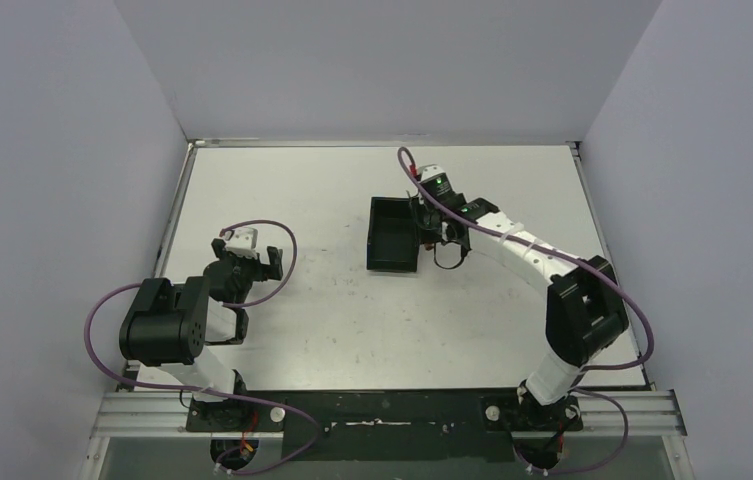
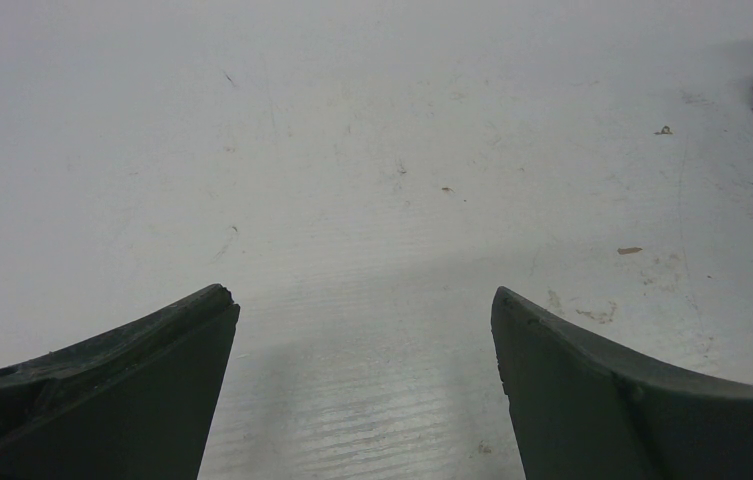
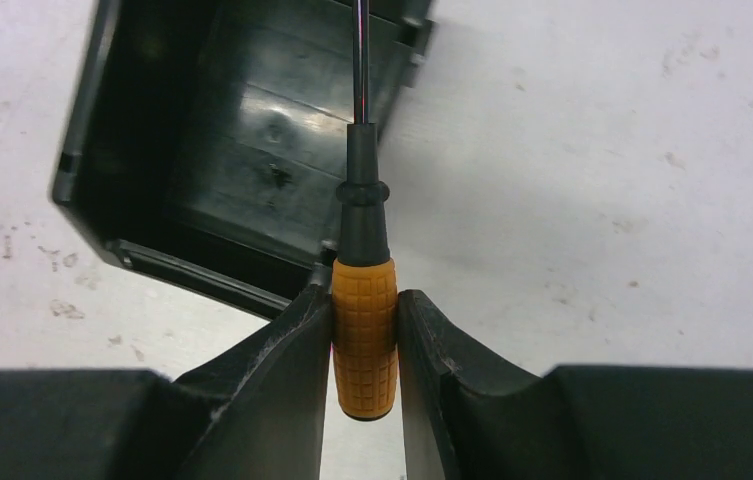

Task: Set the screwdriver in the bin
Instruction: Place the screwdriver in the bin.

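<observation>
Midway: the right gripper [image 3: 364,298] held the screwdriver [image 3: 362,340], jaws clamped on its orange handle, shaft over the bin [image 3: 242,130]; release was not yet made. The left gripper [image 2: 364,305] hung empty, jaws apart.

Spreading flat as a white table [image 1: 332,300], carrying small brown specks [image 2: 629,250]; closing in on three sides as grey walls [image 1: 382,60]; running along the near edge as a metal rail [image 1: 142,412].
</observation>
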Controlling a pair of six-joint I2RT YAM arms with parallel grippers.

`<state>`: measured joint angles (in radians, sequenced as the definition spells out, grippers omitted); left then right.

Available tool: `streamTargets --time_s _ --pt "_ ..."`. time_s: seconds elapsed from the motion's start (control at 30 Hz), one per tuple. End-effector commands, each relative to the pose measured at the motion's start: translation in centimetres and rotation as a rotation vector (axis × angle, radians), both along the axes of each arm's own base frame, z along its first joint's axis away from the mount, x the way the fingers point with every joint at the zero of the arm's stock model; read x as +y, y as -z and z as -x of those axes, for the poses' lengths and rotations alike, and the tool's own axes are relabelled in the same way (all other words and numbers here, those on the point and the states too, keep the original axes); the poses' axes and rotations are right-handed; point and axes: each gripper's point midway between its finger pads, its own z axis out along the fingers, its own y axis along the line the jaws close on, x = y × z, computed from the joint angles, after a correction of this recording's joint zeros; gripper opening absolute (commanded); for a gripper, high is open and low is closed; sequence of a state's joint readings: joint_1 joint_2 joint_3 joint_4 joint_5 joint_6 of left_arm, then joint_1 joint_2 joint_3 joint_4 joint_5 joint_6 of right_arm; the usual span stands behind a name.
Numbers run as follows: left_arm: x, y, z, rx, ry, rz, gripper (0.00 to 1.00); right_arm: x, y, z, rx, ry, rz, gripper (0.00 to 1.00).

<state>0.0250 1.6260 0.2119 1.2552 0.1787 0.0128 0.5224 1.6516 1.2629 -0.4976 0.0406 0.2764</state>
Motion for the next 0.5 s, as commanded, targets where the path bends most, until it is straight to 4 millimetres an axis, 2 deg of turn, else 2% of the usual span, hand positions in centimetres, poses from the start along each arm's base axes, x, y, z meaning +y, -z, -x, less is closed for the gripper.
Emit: streamTargets --time_s 0.0,0.2,0.47 --pt "0.0 -1.5 -0.6 -0.054 0.000 -0.008 0.97 3.4 -2.4 -1.5 -0.092 -0.013 -0.033 0.11" --pt "0.0 -1.5 -0.6 -0.055 0.000 -0.008 0.97 6.2 -1.6 -1.1 -0.086 -0.060 -0.037 0.11" --pt "0.0 -1.5 -0.6 -0.054 0.000 -0.008 0.97 7.3 -0.8 -1.2 -0.077 -0.082 -0.039 0.11"
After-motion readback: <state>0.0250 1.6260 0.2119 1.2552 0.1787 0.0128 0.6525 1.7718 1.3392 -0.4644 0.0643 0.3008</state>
